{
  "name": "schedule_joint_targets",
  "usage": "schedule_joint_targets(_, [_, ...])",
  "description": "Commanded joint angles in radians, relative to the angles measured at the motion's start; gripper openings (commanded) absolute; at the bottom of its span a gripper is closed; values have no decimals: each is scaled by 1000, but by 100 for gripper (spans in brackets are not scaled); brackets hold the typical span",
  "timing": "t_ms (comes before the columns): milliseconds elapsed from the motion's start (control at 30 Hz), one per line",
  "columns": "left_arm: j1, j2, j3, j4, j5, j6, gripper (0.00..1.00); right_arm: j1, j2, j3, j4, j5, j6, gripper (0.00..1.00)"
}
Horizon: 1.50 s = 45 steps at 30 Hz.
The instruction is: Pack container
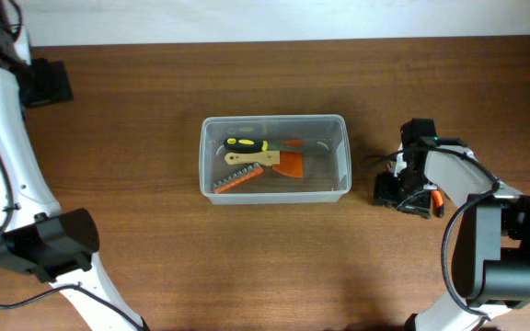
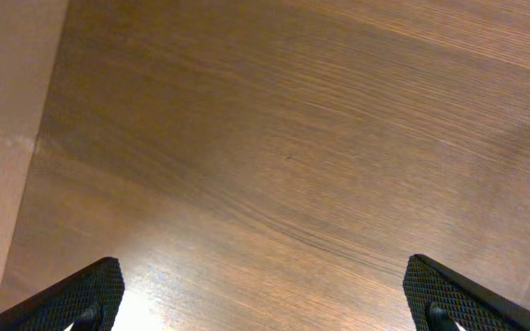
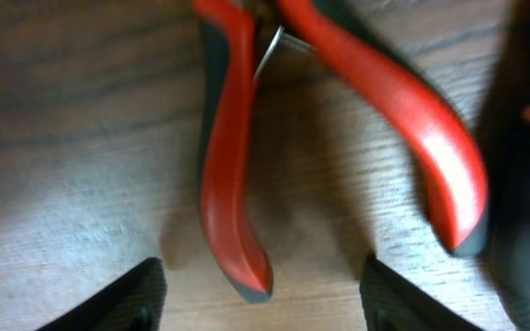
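Two fingers (image 3: 145,299) spread above red pliers (image 3: 224,184); container (image 1: 343,156) at mid-table

Right gripper (image 3: 274,296) hovers with jaws wide apart, gripping nothing; the pliers lie on the table (image 1: 136,138) at 3 o'clock of the container, which holds a screwdriver (image 1: 245,144) and a scraper (image 1: 291,165); only one handle sits between the fingers, so I would move toward the pivot, where both handles converge, descend straight, then squeeze; left gripper (image 2: 270,299) is likewise spread, holding nothing.

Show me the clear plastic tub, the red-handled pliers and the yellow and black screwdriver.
Clear rectangular plastic tub (image 1: 274,118): overhead view, far rim.
Red-handled pliers (image 3: 224,175): right wrist view, left handle.
Yellow-and-black screwdriver (image 1: 245,144): overhead view, handle, inside the tub.
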Motion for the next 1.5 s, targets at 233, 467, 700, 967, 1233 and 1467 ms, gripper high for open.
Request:
schedule_joint_targets(233, [26, -3, 3, -3, 3, -18, 99, 0, 58, 8, 69, 19, -1, 52])
schedule_joint_targets(467, [26, -3, 3, -3, 3, -18, 99, 0, 58, 8, 117, 19, -1, 24])
schedule_joint_targets(700, [26, -3, 3, -3, 3, -18, 99, 0, 58, 8, 111, 19, -1, 4])
schedule_joint_targets(967, [26, -3, 3, -3, 3, -18, 99, -28, 16, 137, -51, 69, 38, 4])
schedule_joint_targets(1233, [26, -3, 3, -3, 3, -18, 99, 103, -119, 559, -313, 5, -8, 4])
schedule_joint_targets(1467, [26, -3, 3, -3, 3, -18, 99, 436, -131, 673, -265, 0, -247, 4])
